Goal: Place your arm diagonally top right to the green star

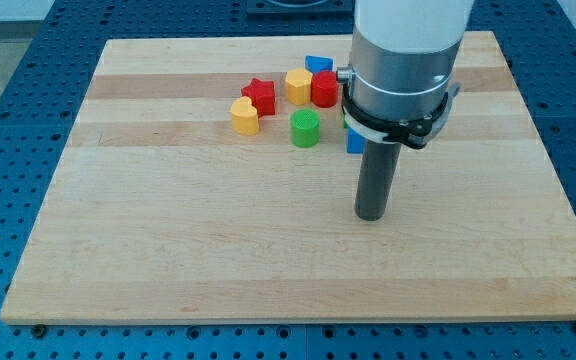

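My tip (370,215) rests on the wooden board (168,250), below and to the right of the block cluster. A green sliver (345,120) shows at the left edge of my arm's collar; its shape is hidden, so I cannot tell if it is the green star. A green cylinder (305,129) stands left of my rod, above the tip. A blue block (354,141) is partly hidden behind the rod.
A red star (259,96) and a yellow heart (245,116) lie at the cluster's left. A yellow hexagon (298,87) touches a red cylinder (324,88). Another blue block (318,64) lies above them. My arm's body (403,60) hides the board's upper right.
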Controlling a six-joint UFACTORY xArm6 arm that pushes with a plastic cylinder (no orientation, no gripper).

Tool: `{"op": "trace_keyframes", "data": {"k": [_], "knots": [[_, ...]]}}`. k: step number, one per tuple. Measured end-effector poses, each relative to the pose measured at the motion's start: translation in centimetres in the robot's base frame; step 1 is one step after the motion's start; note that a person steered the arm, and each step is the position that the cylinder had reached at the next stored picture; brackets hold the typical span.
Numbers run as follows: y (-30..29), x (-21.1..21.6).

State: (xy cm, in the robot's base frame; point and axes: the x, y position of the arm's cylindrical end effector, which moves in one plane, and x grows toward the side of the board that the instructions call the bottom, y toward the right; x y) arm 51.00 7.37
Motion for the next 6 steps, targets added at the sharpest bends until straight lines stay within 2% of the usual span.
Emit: {"op": "trace_keyframes", "data": {"k": [1, 2, 3, 5, 6], "knots": [[1.5, 0.0], [8.2, -2.1], [12.1, -7.1], [12.8, -17.6], [8.6, -20.4]]}}
